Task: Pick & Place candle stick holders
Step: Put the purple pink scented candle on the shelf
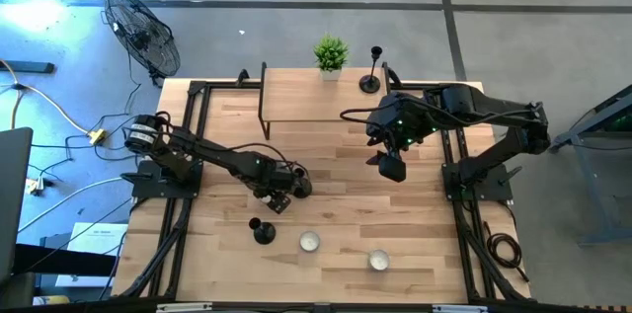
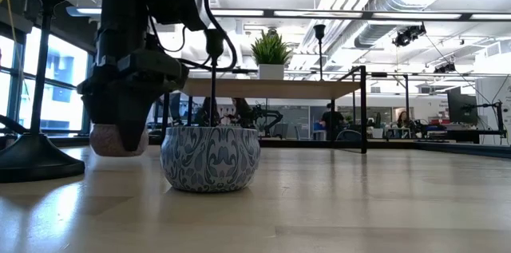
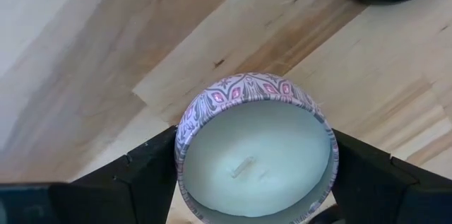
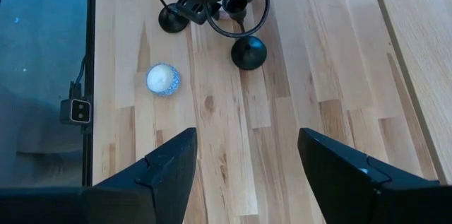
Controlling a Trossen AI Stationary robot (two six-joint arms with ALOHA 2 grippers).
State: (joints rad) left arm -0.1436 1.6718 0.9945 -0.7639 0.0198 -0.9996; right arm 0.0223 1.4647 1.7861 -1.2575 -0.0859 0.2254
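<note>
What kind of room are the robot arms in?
Probably a big office or robot lab. Beyond the wooden table there are desks with people sitting at them, bare pipes and ducts on the ceiling, and a floor fan nearby.

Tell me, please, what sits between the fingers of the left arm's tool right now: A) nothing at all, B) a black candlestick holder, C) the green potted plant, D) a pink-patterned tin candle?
D: the left wrist view shows the pink-patterned tin candle lying between the two dark fingers of the left tool, while a black candlestick holder stands free on the table nearby.
</note>
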